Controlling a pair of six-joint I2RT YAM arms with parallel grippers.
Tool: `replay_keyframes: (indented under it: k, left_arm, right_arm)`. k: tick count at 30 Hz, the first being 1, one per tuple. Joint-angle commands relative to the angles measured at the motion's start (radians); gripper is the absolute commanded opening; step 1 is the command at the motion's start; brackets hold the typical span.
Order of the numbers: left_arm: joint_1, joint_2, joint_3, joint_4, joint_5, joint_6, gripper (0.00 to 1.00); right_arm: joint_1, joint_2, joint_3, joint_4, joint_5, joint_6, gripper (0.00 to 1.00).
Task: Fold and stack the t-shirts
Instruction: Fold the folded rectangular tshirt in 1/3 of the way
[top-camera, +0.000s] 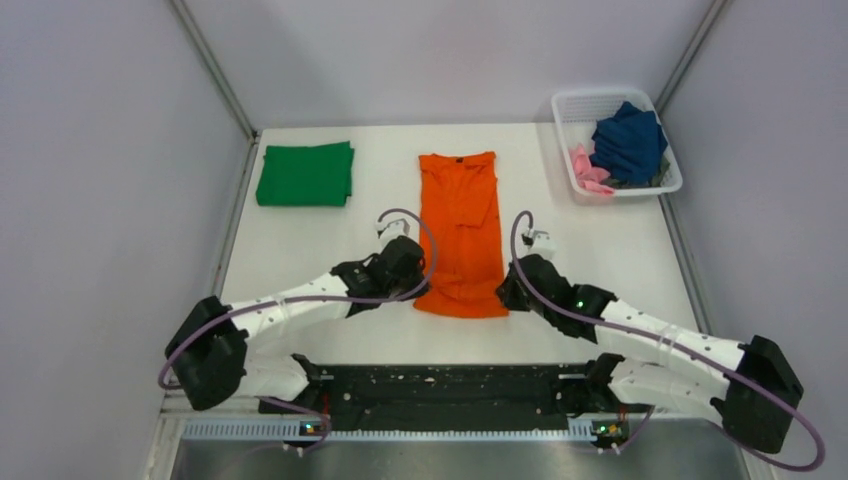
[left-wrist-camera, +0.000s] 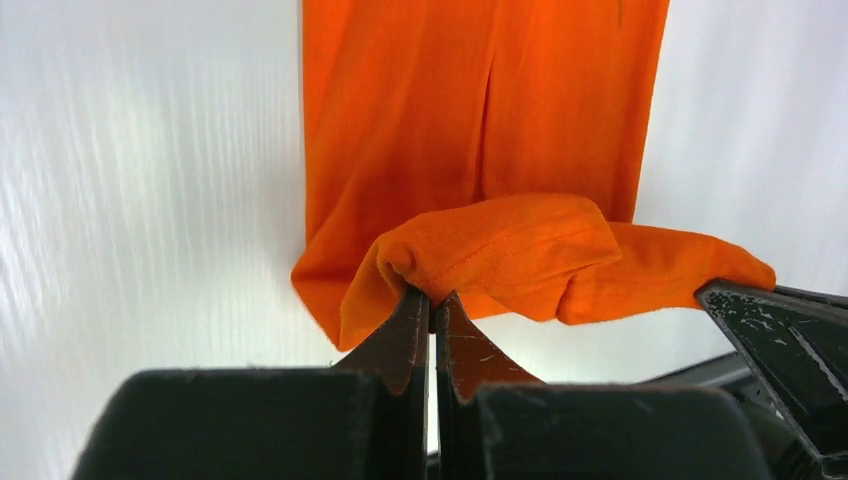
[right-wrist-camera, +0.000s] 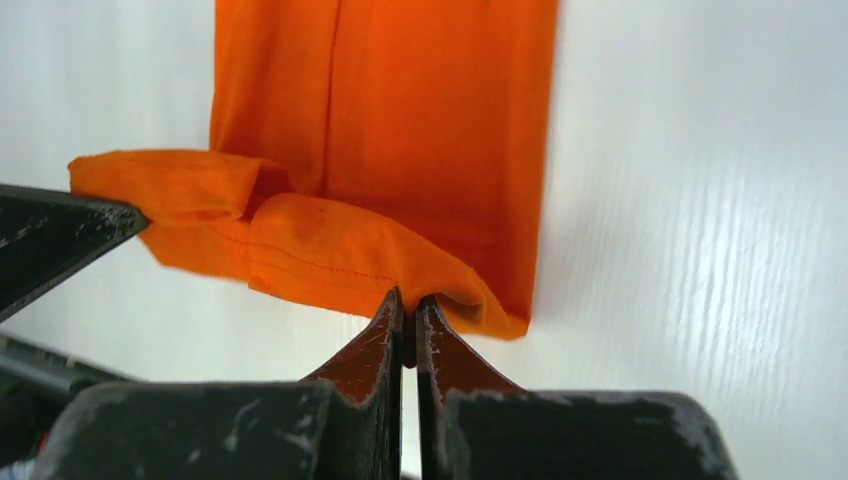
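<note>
**Top view.** The orange t-shirt (top-camera: 460, 230) lies at the middle of the table (top-camera: 620, 260), folded into a long strip with its collar at the far end. My left gripper (top-camera: 420, 290) is at the near left corner of the hem and my right gripper (top-camera: 508, 292) is at the near right corner. A green t-shirt (top-camera: 305, 174) lies folded at the far left. A navy t-shirt (top-camera: 628, 140) and a pink t-shirt (top-camera: 585, 170) sit in the white basket (top-camera: 565, 110) at the far right.

**Left wrist view.** The fingers of my left gripper (left-wrist-camera: 432, 300) are pressed together on the hem of the orange t-shirt (left-wrist-camera: 480, 120). The corner is raised off the table and the cloth bunches over the tips.

**Right wrist view.** My right gripper (right-wrist-camera: 410, 305) is likewise clamped on the hem of the orange t-shirt (right-wrist-camera: 420, 110), at the opposite corner. The hem sags in folds between the two holds.

**Procedure, as I judge it.** The step in hand appears to be the near-to-far fold.
1. Spread both corners slightly outward until the hem is taut.
2. Lift both corners evenly.
3. Carry them in parallel toward the collar.
4. Lay the hem square across the middle of the shirt.
5. Release both sides together.

Uneven travel would skew the fold.
</note>
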Motion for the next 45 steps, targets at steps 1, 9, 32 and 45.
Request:
replay_keyframes:
  k: [1, 9, 32, 45]
  left_arm:
    - [0.079, 0.112, 0.101, 0.077, 0.065, 0.136, 0.0]
    - [0.172, 0.259, 0.245, 0.066, 0.068, 0.204, 0.0]
    - [0.362, 0.551, 0.545, 0.006, 0.175, 0.312, 0.69]
    - [0.382, 0.244, 0.236, 0.028, 0.248, 0.266, 0.99]
  right_arm:
    - [-0.118, 0.085, 0.08, 0.13, 0.022, -0.127, 0.0]
    - [-0.274, 0.256, 0.165, 0.257, -0.099, -0.232, 0.0]
    - [-0.549, 0.674, 0.372, 0.506, -0.445, -0.288, 0.33]
    - [-0.467, 0.491, 0.223, 0.491, -0.575, -0.337, 0.97]
